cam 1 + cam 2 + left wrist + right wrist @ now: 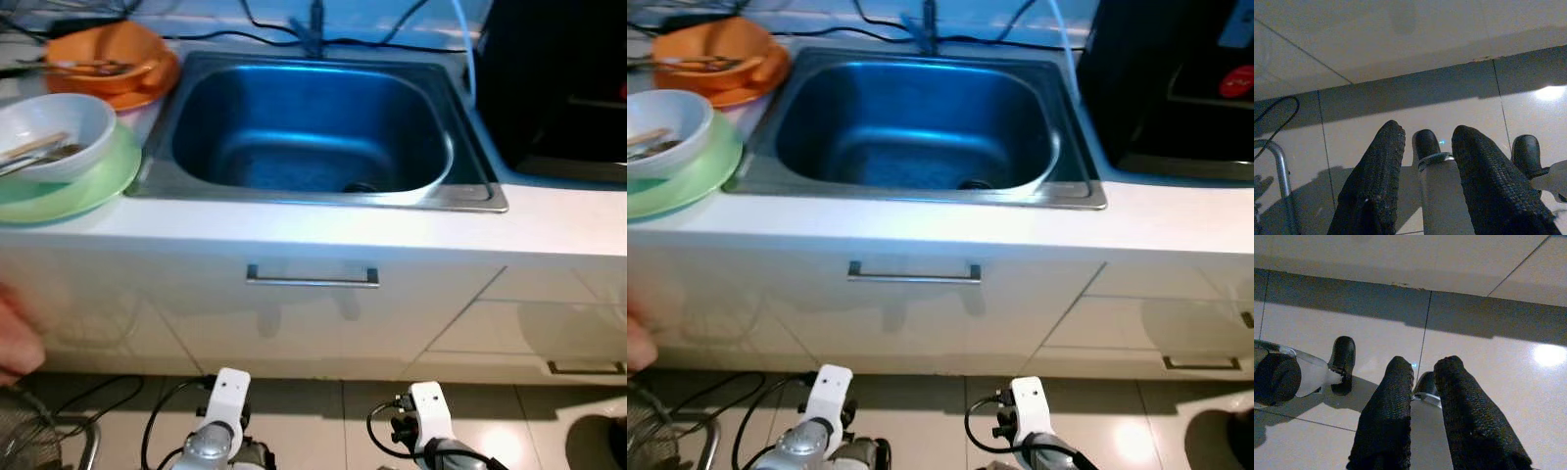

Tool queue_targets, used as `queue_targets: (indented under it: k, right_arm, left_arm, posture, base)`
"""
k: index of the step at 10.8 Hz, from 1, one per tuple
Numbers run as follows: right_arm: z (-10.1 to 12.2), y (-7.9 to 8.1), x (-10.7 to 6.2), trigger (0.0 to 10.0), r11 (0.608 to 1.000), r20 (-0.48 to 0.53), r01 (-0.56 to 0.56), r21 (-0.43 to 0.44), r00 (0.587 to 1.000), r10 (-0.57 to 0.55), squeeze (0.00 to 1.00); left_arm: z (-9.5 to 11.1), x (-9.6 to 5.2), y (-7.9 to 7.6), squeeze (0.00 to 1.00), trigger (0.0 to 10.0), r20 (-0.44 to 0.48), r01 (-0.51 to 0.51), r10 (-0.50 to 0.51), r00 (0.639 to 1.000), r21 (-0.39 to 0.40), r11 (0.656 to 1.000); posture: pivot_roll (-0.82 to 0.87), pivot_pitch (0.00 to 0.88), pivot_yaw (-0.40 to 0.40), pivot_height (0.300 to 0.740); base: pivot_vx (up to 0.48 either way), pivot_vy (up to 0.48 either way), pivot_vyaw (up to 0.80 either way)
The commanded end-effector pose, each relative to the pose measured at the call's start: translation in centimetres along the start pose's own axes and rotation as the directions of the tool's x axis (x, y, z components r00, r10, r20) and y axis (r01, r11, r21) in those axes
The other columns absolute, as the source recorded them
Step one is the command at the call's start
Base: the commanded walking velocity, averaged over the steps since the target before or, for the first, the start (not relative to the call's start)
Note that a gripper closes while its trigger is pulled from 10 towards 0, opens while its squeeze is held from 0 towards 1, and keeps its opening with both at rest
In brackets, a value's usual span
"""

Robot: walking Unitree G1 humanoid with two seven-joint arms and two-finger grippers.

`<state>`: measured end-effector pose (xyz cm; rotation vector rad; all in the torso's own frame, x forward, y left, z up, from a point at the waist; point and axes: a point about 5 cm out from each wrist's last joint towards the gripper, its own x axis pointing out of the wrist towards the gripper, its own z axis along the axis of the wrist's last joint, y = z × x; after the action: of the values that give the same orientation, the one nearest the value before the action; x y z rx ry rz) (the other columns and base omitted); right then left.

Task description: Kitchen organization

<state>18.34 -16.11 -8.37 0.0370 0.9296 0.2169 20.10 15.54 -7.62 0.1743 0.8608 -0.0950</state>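
A steel sink (313, 197) is set in the white counter straight ahead, its basin bare, with a faucet (315, 27) behind it. At the left a white bowl (69, 119) holding utensils sits on a green plate (93, 186). Behind it an orange bowl (110, 47) with utensils rests on an orange plate (149, 92). Both arms hang low in front of the cabinets, the left arm (225, 394) and the right arm (427, 403). The left gripper (1427, 134) is open over the tiled floor with nothing in it. The right gripper (1423, 366) is open by a narrow gap and holds nothing.
A black appliance (558, 78) stands on the counter right of the sink. Below the sink is a drawer with a metal handle (312, 278). A person's hand (14, 335) shows at the left edge. A wire metal frame (29, 431) stands on the floor at bottom left.
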Motion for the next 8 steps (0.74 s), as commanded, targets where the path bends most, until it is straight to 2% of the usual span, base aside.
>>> queue_targets:
  k: [1,5,8]
  right_arm:
    - [-0.66,-0.20,-0.16,10.0,1.000,-0.023,0.014,0.012,1.000,-0.014,0.00]
    - [-0.87,-0.02,-0.16,10.0,1.000,-0.029,0.005,0.015,1.000,-0.004,0.00]
    - [-0.88,-0.02,-0.16,10.0,1.000,-0.031,0.002,0.018,1.000,-0.001,0.00]
  left_arm:
    - [-0.50,-0.10,-0.30,0.00,10.0,-0.017,0.004,-0.004,1.000,-0.002,1.000]
    - [-0.73,-0.15,-0.26,0.00,10.0,-0.025,0.010,-0.010,1.000,0.003,1.000]
    - [-0.66,-0.13,-0.30,0.00,10.0,-0.024,0.010,-0.010,1.000,-0.003,1.000]
  posture:
    - [0.09,0.127,-0.029,0.740]
    - [0.09,0.117,-0.023,0.740]
    - [0.09,0.128,-0.026,0.740]
  base:
    - [0.000,0.000,0.00]
    - [0.000,0.000,0.00]
    - [0.000,0.376,0.00]
